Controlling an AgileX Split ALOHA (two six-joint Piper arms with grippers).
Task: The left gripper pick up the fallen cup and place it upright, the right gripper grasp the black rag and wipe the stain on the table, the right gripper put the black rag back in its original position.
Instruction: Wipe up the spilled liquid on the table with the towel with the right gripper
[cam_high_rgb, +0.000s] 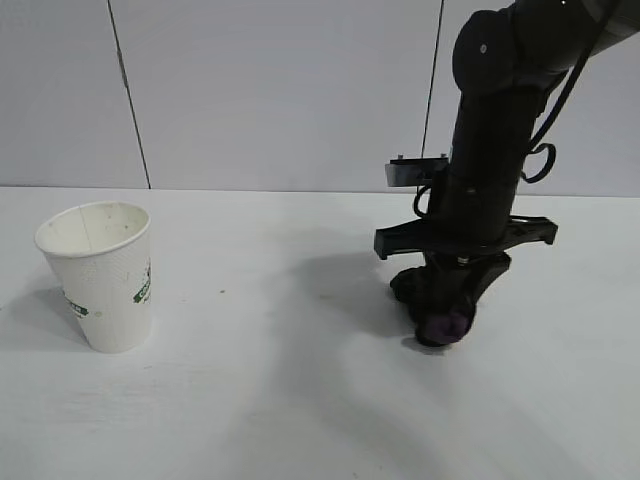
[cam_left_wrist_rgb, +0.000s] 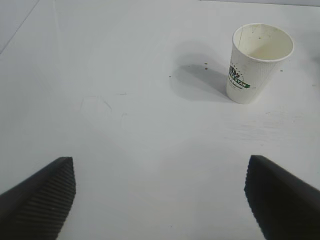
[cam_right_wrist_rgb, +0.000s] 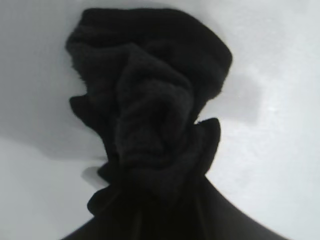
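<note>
The white textured paper cup with green logo (cam_high_rgb: 100, 275) stands upright on the broad white tabletop (cam_high_rgb: 280, 400), well apart from the right arm. The left gripper (cam_left_wrist_rgb: 160, 200), two tapered black fingers, is spread wide above bare table and holds nothing. The thick black right gripper (cam_high_rgb: 445, 315) is clamped on the bunched black rag with purple patches (cam_high_rgb: 447, 325), pressed to the table. No stain is visible. Risk: the rag may slip from the grip during a stroke, or be released away from its original spot.
</note>
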